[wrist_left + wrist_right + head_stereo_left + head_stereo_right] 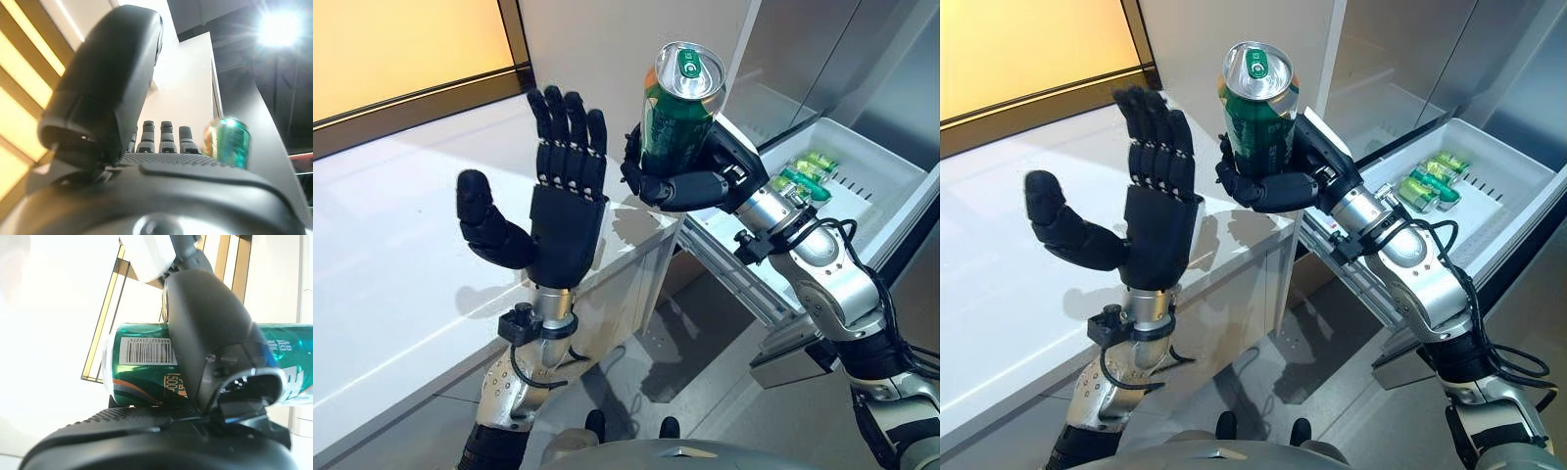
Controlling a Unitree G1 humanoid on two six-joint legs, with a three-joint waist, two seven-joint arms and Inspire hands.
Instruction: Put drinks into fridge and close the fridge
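My right hand (690, 181) is shut on a green can (677, 113) with a silver top and holds it upright in the air, above the corner of the white counter (391, 284). In the right wrist view the thumb (210, 338) wraps across the can (142, 362). My left hand (558, 206) is raised just left of the can, open, with fingers straight up and thumb spread, holding nothing. The can (227, 142) shows past its fingers (161, 134) in the left wrist view. The open white fridge drawer (876, 181) at the right holds green drinks (803, 176).
The drawer juts out on its rails at the right, with the grey fridge front (822, 49) behind it. A dark-framed glowing panel (401, 49) stands at the back of the counter. Grey floor (705, 362) lies between counter and drawer.
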